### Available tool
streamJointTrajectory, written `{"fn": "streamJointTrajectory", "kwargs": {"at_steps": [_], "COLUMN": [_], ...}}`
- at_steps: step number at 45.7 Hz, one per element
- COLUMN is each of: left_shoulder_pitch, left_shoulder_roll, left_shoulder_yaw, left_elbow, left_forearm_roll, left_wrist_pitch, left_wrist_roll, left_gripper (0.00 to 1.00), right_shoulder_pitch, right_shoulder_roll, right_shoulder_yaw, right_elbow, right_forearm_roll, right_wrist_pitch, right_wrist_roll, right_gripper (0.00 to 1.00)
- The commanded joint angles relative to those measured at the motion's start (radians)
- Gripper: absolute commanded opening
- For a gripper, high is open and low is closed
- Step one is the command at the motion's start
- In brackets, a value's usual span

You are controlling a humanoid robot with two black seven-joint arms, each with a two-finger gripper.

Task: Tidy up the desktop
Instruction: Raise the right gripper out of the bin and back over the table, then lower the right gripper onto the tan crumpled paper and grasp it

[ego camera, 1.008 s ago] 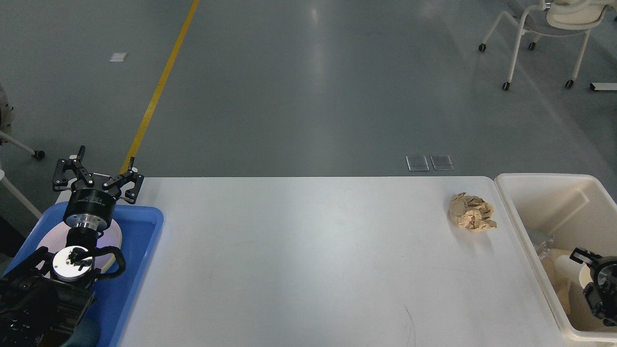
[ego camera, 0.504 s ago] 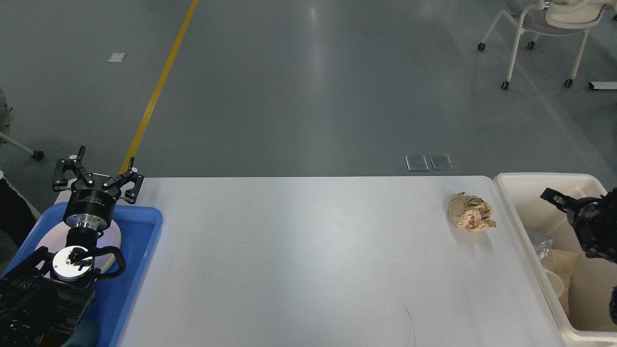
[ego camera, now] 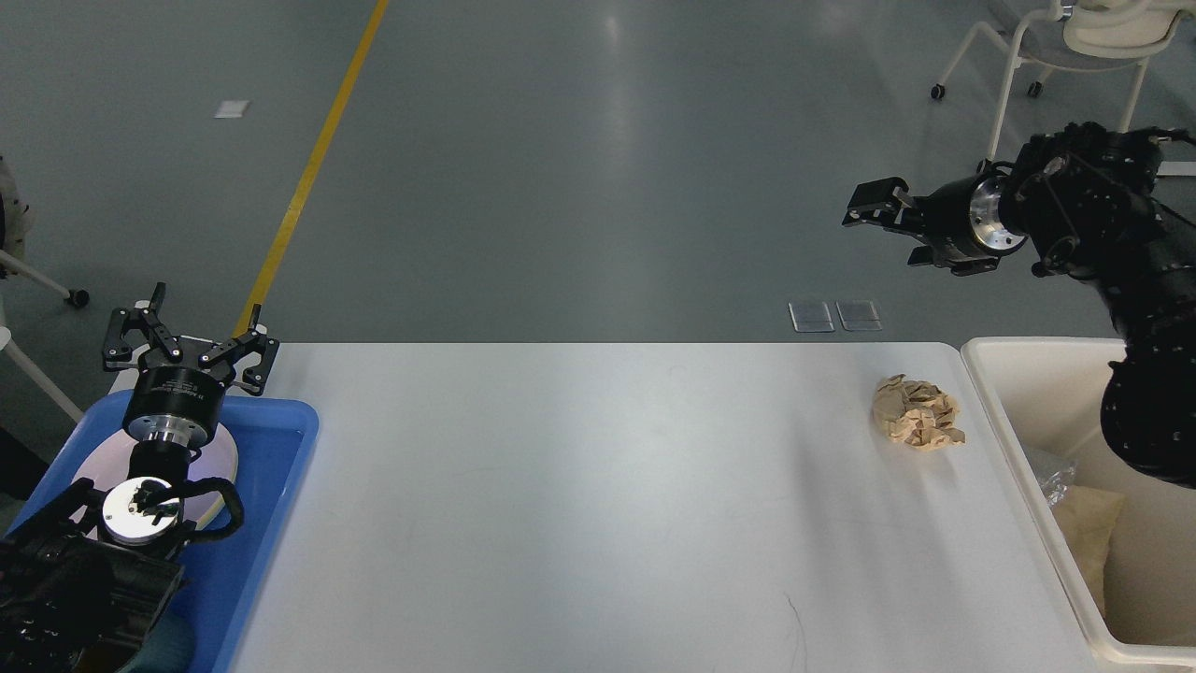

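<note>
So the desktop [ego camera: 598,505] fills the lower middle of the head view, big glossy white slab, and nearly all of it is bare. One crumpled ball of tan paper [ego camera: 916,412] sits on it close to the far right corner, just beside the cream bin [ego camera: 1004,411] that butts up against the right edge. Inside the bin I can make out a tan paper bag [ego camera: 1089,537] and a bit of crinkly clear plastic [ego camera: 1054,484], both low against its left wall. My right arm is up in the air over the far right corner area, well above the paper ball, with the right gripper [ego camera: 864,210] pointing left; it's seen side-on and dark, so I honestly can't tell how far apart its fingers are, and nothing is visibly in it. Over on the left edge there's a blue tray [ego camera: 280,439] with a white plate [ego camera: 220,458] in it, mostly covered by my left arm. The left gripper [ego camera: 192,336] hangs over the tray's far end with its fingers spread wide and nothing between them. A white chair [ego camera: 1056,56] on casters stands on the grey floor past the far right corner.
</note>
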Motion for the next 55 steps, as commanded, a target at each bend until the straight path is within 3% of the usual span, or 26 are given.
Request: {"fn": "streamJointTrajectory", "kwargs": {"at_steps": [1,8,9,10,12,15,20,33,44,55], "left_shoulder_pitch": [0.000,0.000,0.000,0.000,0.000,0.000,0.000,0.000,0.000,0.000], "left_shoulder_roll": [0.000,0.000,0.000,0.000,0.000,0.000,0.000,0.000,0.000,0.000], "left_shoulder_yaw": [0.000,0.000,0.000,0.000,0.000,0.000,0.000,0.000,0.000,0.000], "left_elbow": [0.000,0.000,0.000,0.000,0.000,0.000,0.000,0.000,0.000,0.000], "left_forearm_roll": [0.000,0.000,0.000,0.000,0.000,0.000,0.000,0.000,0.000,0.000], "left_wrist_pitch": [0.000,0.000,0.000,0.000,0.000,0.000,0.000,0.000,0.000,0.000], "left_wrist_roll": [0.000,0.000,0.000,0.000,0.000,0.000,0.000,0.000,0.000,0.000], "left_gripper": [0.97,0.97,0.97,0.97,0.97,0.97,0.97,0.97,0.97,0.97], "right_shoulder_pitch": [0.123,0.330,0.363,0.421,0.462,0.502,0.518,0.496,0.461,0.270], "right_shoulder_roll": [0.003,-0.057,-0.063,-0.071,-0.075,-0.085,-0.083,-0.082,-0.094,-0.108], "right_shoulder_yaw": [0.001,0.006,0.007,0.006,0.004,0.001,-0.004,-0.028,-0.045,-0.097], "right_elbow": [0.198,0.644,0.718,0.887,1.020,1.189,1.364,1.383,1.358,1.067], "right_forearm_roll": [-0.017,-0.124,-0.144,-0.192,-0.235,-0.281,-0.287,-0.283,-0.284,-0.289], "right_wrist_pitch": [0.015,-0.054,-0.083,-0.164,-0.241,-0.336,-0.407,-0.502,-0.510,-0.571], "right_wrist_roll": [0.002,-0.009,-0.012,-0.021,-0.032,-0.066,-0.133,-0.143,-0.141,-0.139], "right_gripper": [1.00,1.00,1.00,1.00,1.00,1.00,1.00,1.00,1.00,1.00]}}
